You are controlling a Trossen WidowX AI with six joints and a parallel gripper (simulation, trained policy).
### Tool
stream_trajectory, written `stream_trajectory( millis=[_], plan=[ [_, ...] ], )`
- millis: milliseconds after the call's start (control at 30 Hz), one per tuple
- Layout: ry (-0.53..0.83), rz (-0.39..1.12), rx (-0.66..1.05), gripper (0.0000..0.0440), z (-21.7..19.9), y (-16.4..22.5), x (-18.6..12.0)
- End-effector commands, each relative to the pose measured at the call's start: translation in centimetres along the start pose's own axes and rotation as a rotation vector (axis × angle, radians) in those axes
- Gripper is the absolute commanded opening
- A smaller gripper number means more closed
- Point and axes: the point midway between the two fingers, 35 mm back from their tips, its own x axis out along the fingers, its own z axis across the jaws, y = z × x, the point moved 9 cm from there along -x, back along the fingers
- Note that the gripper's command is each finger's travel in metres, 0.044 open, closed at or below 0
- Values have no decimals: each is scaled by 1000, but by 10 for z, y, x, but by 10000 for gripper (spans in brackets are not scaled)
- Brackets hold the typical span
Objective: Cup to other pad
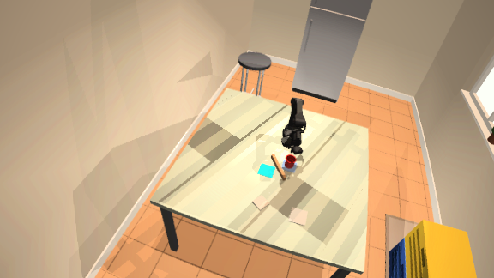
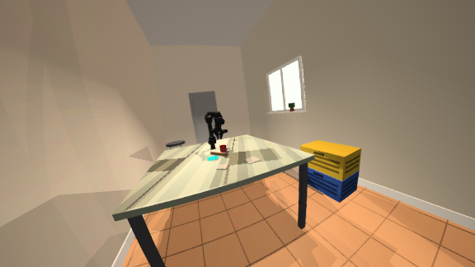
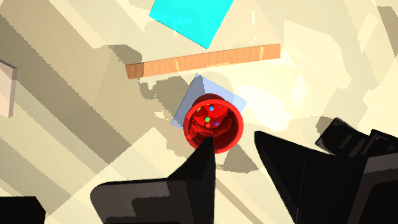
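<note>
A red cup (image 1: 290, 161) (image 2: 223, 148) (image 3: 214, 126) stands upright on a pale blue pad (image 1: 289, 169) (image 3: 226, 93). Several small coloured marbles (image 3: 207, 119) lie inside it. A cyan pad (image 1: 266, 171) (image 2: 213, 158) (image 3: 192, 20) lies on the far side of a wooden bar (image 1: 278, 166) (image 2: 218, 153) (image 3: 205, 60), with nothing on it. My gripper (image 3: 234, 137) (image 1: 297, 150) is partly open with nothing between its fingers. It is above and on the arm's side of the cup; in the wrist view the left fingertip overlaps the cup's near rim. Whether they touch cannot be told.
The wooden bar lies on the table (image 1: 214, 180) (image 2: 173, 185) between the two pads. Two flat pale pink tiles (image 1: 261, 202) (image 1: 298, 216) lie nearer the table's front edge. A stool (image 1: 255, 61), a fridge (image 1: 330, 47) and stacked crates (image 1: 442, 249) (image 2: 331, 165) stand off the table.
</note>
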Motion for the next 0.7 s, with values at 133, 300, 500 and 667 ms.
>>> stream_trajectory(
  millis=[133, 300, 500, 667],
  plan=[
    [67, 11, 19, 156, 2, 1, 22],
    [96, 16, 22, 159, 3, 3, 33],
    [126, 20, 19, 163, 3, 5, 48],
    [145, 22, 12, 166, 4, 8, 61]
  ],
)
